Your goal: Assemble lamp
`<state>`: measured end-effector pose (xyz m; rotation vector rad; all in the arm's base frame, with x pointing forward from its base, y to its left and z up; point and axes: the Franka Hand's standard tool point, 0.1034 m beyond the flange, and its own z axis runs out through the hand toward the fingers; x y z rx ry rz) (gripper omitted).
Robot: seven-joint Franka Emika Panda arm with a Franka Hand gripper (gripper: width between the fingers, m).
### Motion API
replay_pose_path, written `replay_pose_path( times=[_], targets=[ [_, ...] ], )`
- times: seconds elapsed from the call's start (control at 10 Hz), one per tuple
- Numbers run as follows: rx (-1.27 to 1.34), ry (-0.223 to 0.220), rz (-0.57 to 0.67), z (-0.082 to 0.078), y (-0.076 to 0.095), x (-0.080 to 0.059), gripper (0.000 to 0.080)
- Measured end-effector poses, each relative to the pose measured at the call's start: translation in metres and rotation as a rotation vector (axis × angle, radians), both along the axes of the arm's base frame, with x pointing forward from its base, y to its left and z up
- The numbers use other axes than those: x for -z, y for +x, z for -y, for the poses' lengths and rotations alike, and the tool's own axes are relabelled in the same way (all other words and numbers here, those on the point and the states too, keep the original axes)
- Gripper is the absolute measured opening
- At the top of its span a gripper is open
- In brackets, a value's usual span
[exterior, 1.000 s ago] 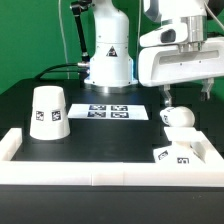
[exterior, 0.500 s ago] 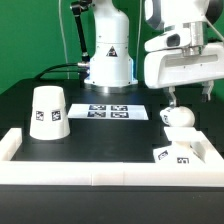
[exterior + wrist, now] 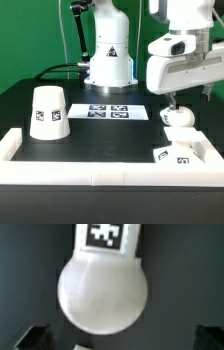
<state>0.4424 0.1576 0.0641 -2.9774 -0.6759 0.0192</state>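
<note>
The end effector (image 3: 189,97) hangs over the desk (image 3: 100,140) on the exterior view's right. It is open wide and holds nothing. In the wrist view its two dark fingertips (image 3: 35,336) stand far apart, and neither one touches a lamp part.

Right under it sits the bulb (image 3: 180,117), small, round and white. The wrist view looks straight down on the bulb (image 3: 103,291). It fills most of that picture, a smooth white oval with a black-and-white square tag at one end.

The shade (image 3: 47,112) stands well apart from the bulb, on the exterior view's left. It looks like a big white cup turned upside down, with the wide end on the desk. It has square tags on its side.

The base (image 3: 181,153) lies near the front on the exterior view's right, in front of the bulb. It is white and tapered with tags on it, and it sits close to the corner of the low white rail (image 3: 90,172) that runs along the front of the desk.

The marker board (image 3: 110,111) lies flat in the middle, between the shade and the bulb. Behind it stands the foot of the white robot arm (image 3: 108,55).
</note>
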Motion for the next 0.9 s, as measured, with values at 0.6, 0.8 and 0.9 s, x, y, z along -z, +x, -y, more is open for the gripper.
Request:
replay_pose_path(
  times=[0.6,0.8,0.9],
  targets=[
    [-0.075,-0.169,-0.415,0.017,-0.009,-0.010,0.0699],
    [-0.096,-0.209,-0.545,0.014,-0.011,-0.007,0.0699],
    [-0.095,-0.233,-0.603,0.015,-0.014,-0.005,0.0699]
  ],
)
